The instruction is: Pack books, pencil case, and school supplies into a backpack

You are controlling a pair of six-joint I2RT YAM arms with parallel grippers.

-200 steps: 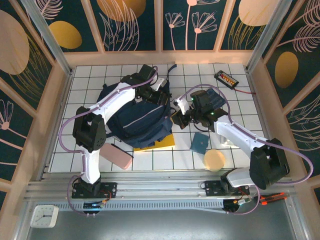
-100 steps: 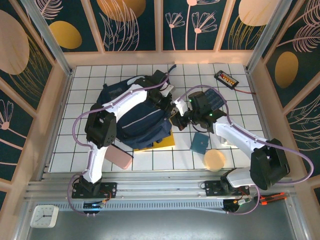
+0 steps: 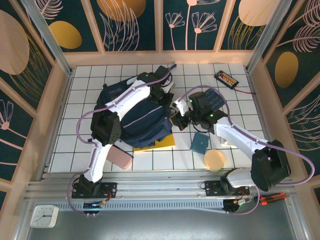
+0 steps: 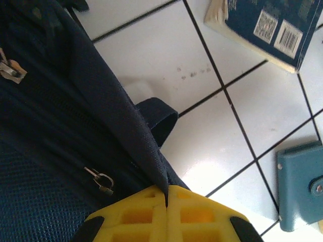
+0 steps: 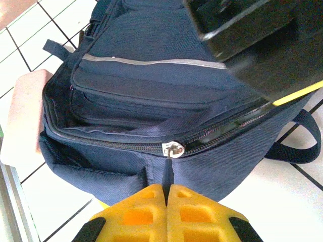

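The navy backpack point(image 3: 139, 120) lies mid-table with its main zip partly open. My left gripper point(image 4: 166, 190) is shut on a fold of the backpack's fabric point(image 4: 126, 116) at its right edge, beside a strap loop point(image 4: 159, 121). My right gripper point(image 5: 166, 187) is shut on the dark zip pull point(image 5: 167, 174) hanging from the silver slider point(image 5: 174, 149). A yellow book point(image 3: 162, 141) pokes out from under the backpack. The navy book point(image 4: 267, 27) lies to the right, partly under my right arm. The teal pad point(image 3: 200, 143) and pink pencil case point(image 3: 119, 157) rest near the front.
A round tan disc point(image 3: 215, 160) sits by the teal pad. A black device with orange buttons point(image 3: 226, 78) lies at the back right. Wooden walls point(image 3: 55, 100) close in the tiled table on three sides.
My left gripper has moved down slightly at the backpack's right edge and closed on the fabric. The right gripper has stayed on the zip pull.
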